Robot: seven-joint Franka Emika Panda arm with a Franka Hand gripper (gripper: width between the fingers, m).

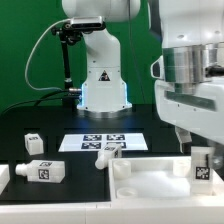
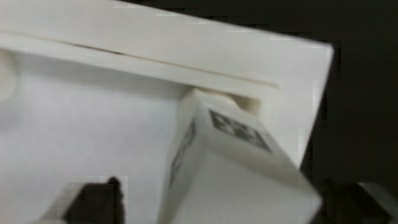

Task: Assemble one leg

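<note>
Now the gripper [image 1: 201,150], opening, has let go of the leg [image 1: 202,167], which stands upright in the white tray part [image 1: 150,182] near a corner.

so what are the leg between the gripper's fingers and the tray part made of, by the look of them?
Leg: looks like white plastic, matte, smooth, with a printed black-and-white tag that could be a paper sticker. Tray part: the same uniform white with soft rounded raised corners, so probably moulded or printed plastic. The pictures are too blurry to be sure.
</note>
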